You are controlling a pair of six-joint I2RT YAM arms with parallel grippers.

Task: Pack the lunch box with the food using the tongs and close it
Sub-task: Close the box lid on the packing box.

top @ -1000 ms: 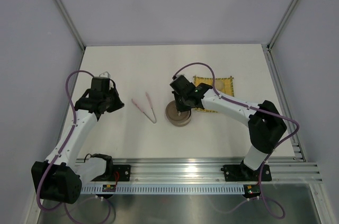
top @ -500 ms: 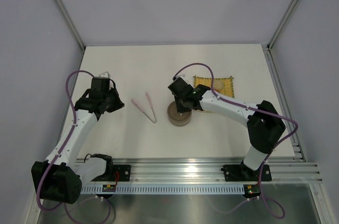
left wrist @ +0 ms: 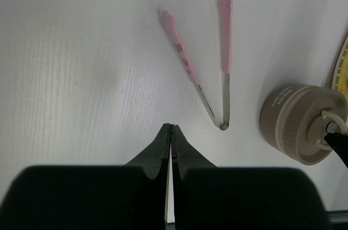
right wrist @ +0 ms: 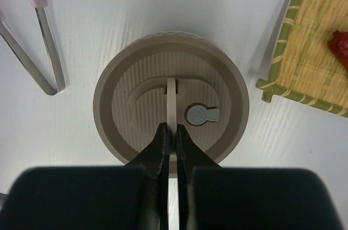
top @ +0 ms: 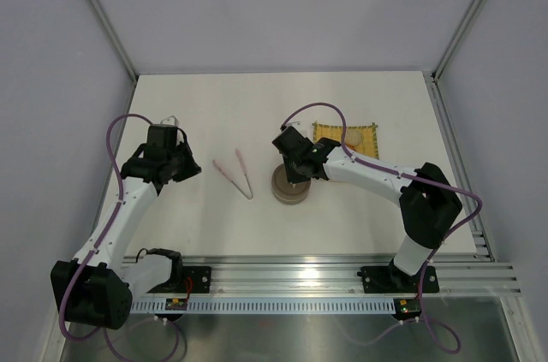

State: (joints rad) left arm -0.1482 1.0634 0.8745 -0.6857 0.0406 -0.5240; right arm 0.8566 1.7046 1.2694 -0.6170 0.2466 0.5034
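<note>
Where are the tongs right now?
Top view: the tongs lie on the table left of centre, between the left gripper and the lunch box, touching neither.

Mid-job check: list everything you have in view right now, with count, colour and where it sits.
lunch box: one, grey-brown, closed, mid-table, right of the tongs
lid: one, grey-brown, ribbed, on the lunch box
ring handle: one, pale, standing up at the lid's centre
tongs: one, pink grips and silver bend, lying flat left of the lunch box
mat: one, yellow woven with a green edge, beyond and right of the lunch box
cream ball: one, cream, on the mat
red piece: one, red, on the mat, cut off by the frame edge
left gripper: one, black, shut, empty, near the tongs' bend
right gripper: one, black, shut on the ring handle
</note>
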